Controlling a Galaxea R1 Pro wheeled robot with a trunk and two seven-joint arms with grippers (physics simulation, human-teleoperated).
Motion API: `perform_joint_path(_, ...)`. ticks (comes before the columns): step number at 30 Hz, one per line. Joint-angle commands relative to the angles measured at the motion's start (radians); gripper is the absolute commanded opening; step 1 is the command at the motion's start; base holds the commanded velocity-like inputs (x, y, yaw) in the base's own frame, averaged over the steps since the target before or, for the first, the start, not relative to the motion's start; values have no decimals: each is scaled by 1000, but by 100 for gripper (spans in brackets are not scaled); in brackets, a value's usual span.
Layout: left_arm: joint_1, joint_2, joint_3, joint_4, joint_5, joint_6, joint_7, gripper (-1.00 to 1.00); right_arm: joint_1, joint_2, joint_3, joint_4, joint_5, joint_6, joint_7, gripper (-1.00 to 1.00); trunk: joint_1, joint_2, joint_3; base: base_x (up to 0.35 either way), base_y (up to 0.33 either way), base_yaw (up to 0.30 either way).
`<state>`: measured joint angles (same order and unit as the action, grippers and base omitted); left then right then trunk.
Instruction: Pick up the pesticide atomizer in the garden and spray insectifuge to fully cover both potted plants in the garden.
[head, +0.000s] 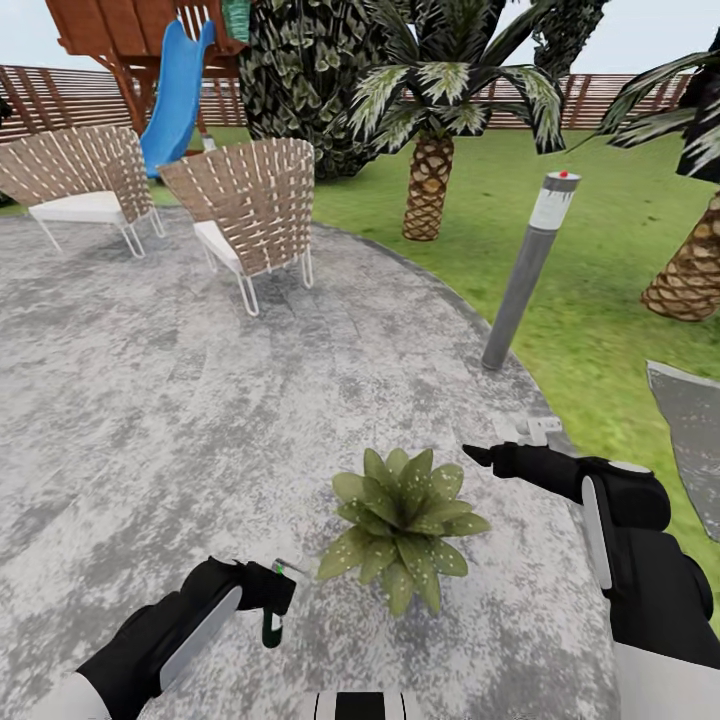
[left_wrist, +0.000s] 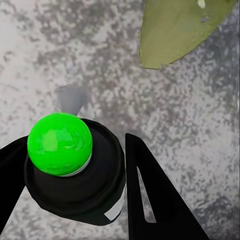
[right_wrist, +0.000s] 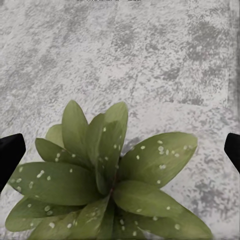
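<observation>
One potted plant (head: 402, 522), a low rosette of broad green leaves, sits on the grey stone patio (head: 150, 420) of the garden. White specks of insectifuge (right_wrist: 141, 148) dot its leaves. Just left of the plant, my left gripper (head: 268, 592) is shut on the pesticide atomizer (head: 272, 626), a small dark bottle. The left wrist view looks down on the atomizer (left_wrist: 75, 175), showing a bright green cap, black body and white label, with a leaf tip (left_wrist: 175, 30) beyond. My right gripper (head: 492, 455) hovers open over the plant's right side, its fingertips (right_wrist: 11, 150) spread wide around the plant (right_wrist: 110, 185).
A tall grey post (head: 525, 270) with a red top stands at the patio's edge. Two wicker chairs (head: 250, 200) (head: 80, 175) are at the back left, with a blue slide (head: 175, 95) behind. Palms (head: 430, 180) (head: 690, 270) grow on the lawn (head: 580, 330). A grey slab (head: 690, 430) is at right.
</observation>
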<state>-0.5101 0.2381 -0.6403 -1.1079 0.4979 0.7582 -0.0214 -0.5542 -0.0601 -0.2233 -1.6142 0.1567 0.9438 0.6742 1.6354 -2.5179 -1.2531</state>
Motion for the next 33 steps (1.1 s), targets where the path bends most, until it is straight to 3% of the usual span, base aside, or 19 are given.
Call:
perform_joint_path(1,-1,1,10,-1,-1,5,-12,-100,-1,0,-1,-1,10,4,10,100,0,0,-1,0,299,-277)
perform_joint_path(6,-33,-2,26,-2,1,42,-30,-100,-6,-1,-2,-1,10,4,10,100,0,0,-1,3,302,-277)
perform_joint_path(12,-86,-19,28,-3,2,82,-70,-100,-10,-3,-38,-1,10,4,10,100,0,0,-1,82,307,-278)
perform_joint_path(16,-161,-24,27,-2,-5,184,-138,-100,-10,-3,-41,-1,10,4,10,100,0,0,-1,117,316,-279)
perform_joint_path(19,-202,-26,19,7,-9,221,-163,-100,-10,-8,-42,-1,10,4,10,100,0,0,-1,149,310,-279)
perform_joint_path(22,-204,-24,9,4,-17,220,-166,-100,-10,-16,-43,-1,10,4,10,100,0,0,-1,108,162,-279)
perform_joint_path(25,-203,-25,-14,0,-48,218,-164,-100,-11,-20,-43,-1,10,4,10,100,0,0,-1,32,48,-279)
perform_joint_path(33,-203,-24,-19,-1,-61,215,-159,-100,-16,-21,-68,-1,9,4,11,100,0,0,-1,14,55,-235)
